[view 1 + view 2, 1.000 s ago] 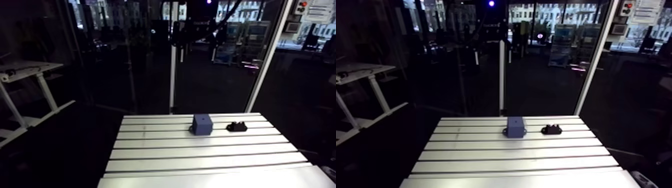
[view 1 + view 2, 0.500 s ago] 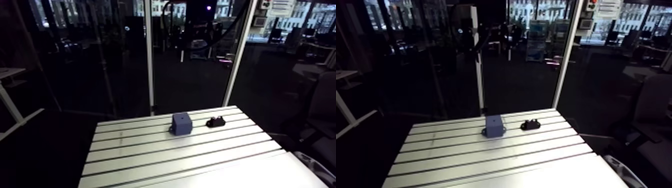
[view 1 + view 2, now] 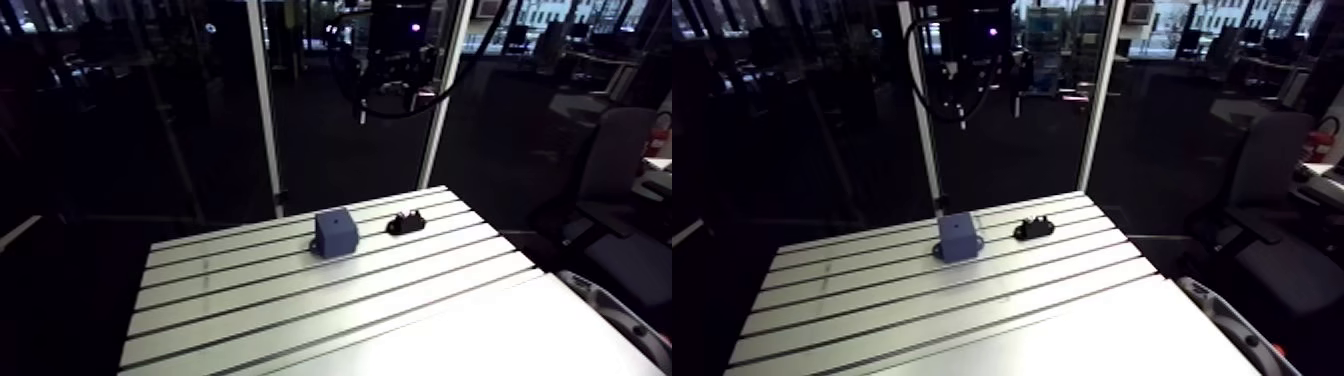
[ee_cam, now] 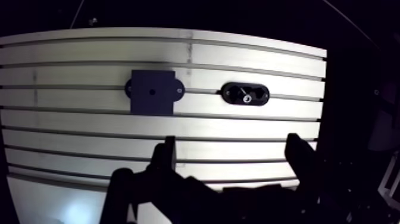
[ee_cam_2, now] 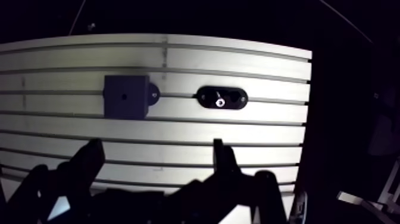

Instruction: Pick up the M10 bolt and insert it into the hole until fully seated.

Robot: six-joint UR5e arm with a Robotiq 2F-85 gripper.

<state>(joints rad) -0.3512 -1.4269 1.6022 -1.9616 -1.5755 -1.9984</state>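
A dark blue block (image 4: 153,92) with a small hole in its top sits on the slotted table (image 3: 300,300), towards the far side. Beside it lies a black oval holder (image 4: 245,94) with the shiny bolt (image 5: 220,102) standing in it. In the arm view the block (image 3: 336,232) and holder (image 3: 404,222) stand a short gap apart. My gripper (image 4: 232,146) hangs high above the table, open, with nothing between its fingers. Block and holder both lie ahead of the fingertips.
Two white frame posts (image 3: 262,110) rise just behind the table's far edge. The table's right edge (image 4: 321,107) lies close beside the holder, with dark floor past it. Bare slotted surface stretches under and in front of the gripper.
The arm view has swung round, so the table now looks turned and shifted left; that is the camera moving. Block and holder keep their places on the table.
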